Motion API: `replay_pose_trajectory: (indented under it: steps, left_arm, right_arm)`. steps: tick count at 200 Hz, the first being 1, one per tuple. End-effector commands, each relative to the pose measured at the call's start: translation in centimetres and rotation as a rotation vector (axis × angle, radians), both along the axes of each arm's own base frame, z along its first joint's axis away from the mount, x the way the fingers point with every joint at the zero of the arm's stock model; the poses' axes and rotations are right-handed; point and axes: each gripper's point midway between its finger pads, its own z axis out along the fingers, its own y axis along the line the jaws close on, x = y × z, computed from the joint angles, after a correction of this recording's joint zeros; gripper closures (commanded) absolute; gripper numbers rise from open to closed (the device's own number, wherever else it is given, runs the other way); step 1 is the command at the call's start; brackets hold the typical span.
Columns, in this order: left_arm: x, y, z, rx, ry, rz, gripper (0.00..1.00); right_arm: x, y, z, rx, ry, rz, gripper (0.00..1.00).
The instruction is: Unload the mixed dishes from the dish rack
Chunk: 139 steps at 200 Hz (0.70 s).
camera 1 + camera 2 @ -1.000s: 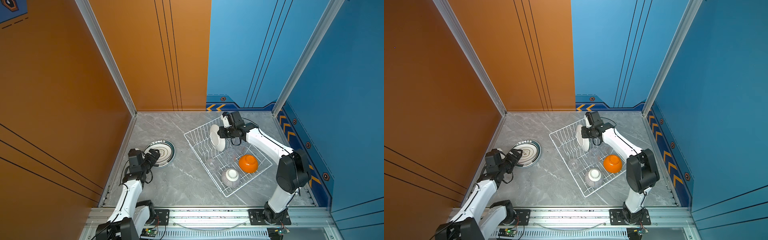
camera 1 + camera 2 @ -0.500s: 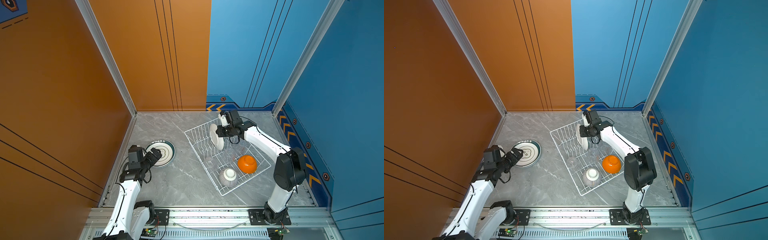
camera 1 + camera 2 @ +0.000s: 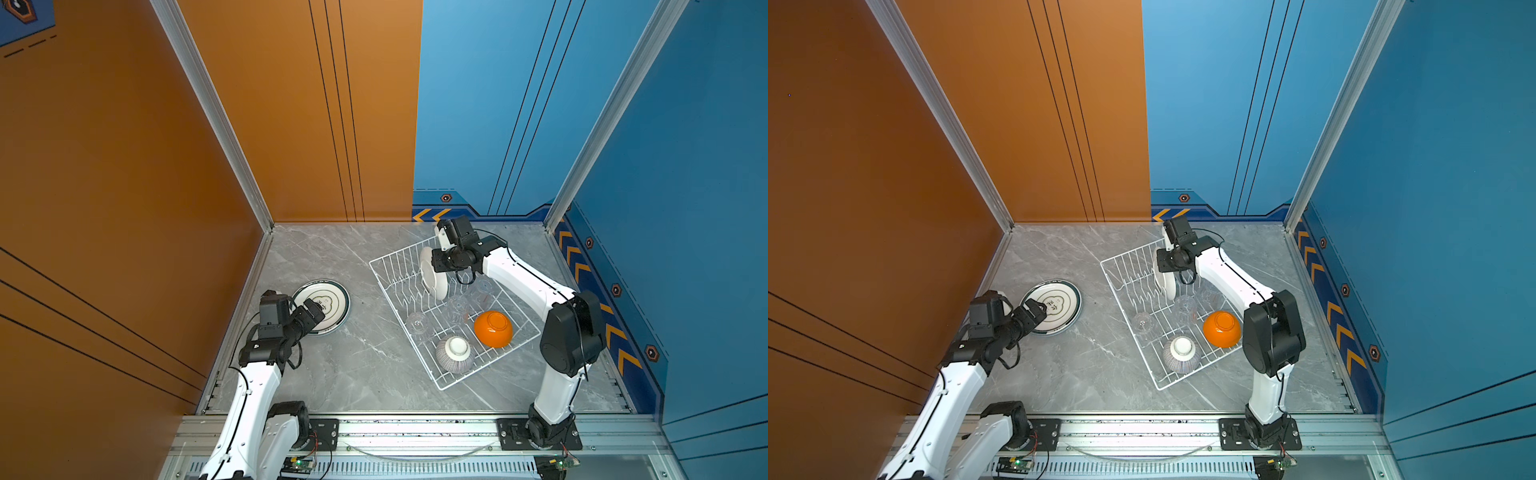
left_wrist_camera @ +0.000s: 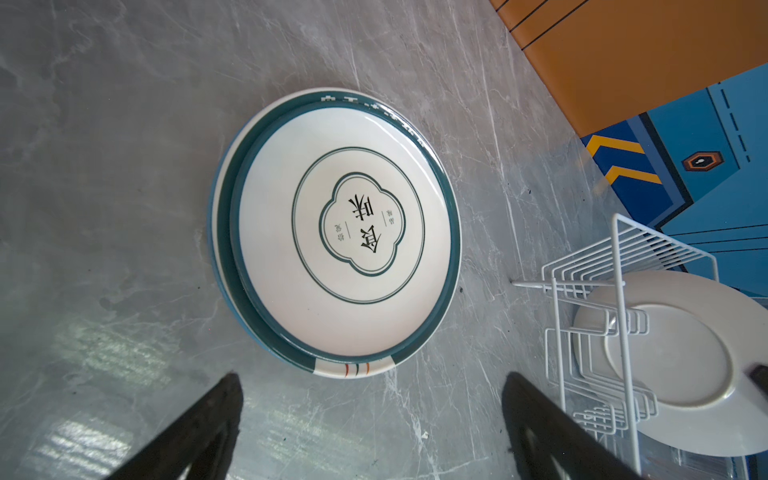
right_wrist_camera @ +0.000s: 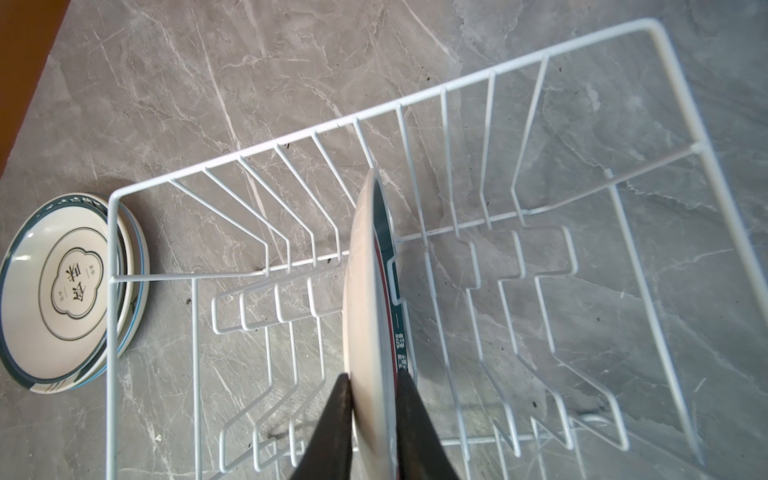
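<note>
The white wire dish rack sits right of centre. A white-backed plate with a teal and red edge stands on edge among its prongs. My right gripper is shut on this plate's rim. Also in the rack are an orange bowl, an upturned grey-striped bowl and clear glass tumblers. At the left, a dark-ringed plate lies face up on another plate. My left gripper hovers open at its near edge, holding nothing.
An orange wall runs close along the left of the grey marble table, and blue walls stand behind and to the right. The arms' mounting rail lines the front edge. Bare marble lies between the stacked plates and the rack.
The right gripper's jaws have tightened on the upright plate. The rack and its dishes have slid slightly to the left. The left arm has risen and turned a little.
</note>
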Motion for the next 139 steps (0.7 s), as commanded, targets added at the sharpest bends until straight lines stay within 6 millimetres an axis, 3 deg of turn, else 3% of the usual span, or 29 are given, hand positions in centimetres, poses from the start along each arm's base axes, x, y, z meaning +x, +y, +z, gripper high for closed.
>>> replay_pose_trajectory:
  steps: [1,15,50,98,108,139]
  left_arm:
    - [0.2,0.6,1.1,0.052,-0.019,0.009,0.02]
    - [0.4,0.5,1.4,0.055,-0.034,0.008,0.02]
    - [1.2,-0.5,2.8,0.138,-0.089,-0.016,0.02]
    - [3.2,-4.2,6.1,0.271,-0.211,-0.121,0.02]
    - [3.6,-5.1,6.8,0.283,-0.25,-0.144,0.02]
    - [5.4,-7.9,9.5,0.267,-0.393,-0.204,0.02]
  right_arm:
    - [-0.2,-1.9,-2.6,-0.121,0.065,-0.066,0.9]
    - [0.1,-1.8,-2.3,-0.119,0.065,-0.066,1.0]
    - [0.7,-0.9,-1.1,-0.062,0.058,-0.057,1.0]
    - [2.3,-1.1,1.7,0.013,0.021,-0.11,1.0]
    - [2.8,-1.0,3.1,0.042,-0.003,-0.119,1.0]
    - [3.2,-1.2,4.6,0.074,-0.024,-0.148,1.0]
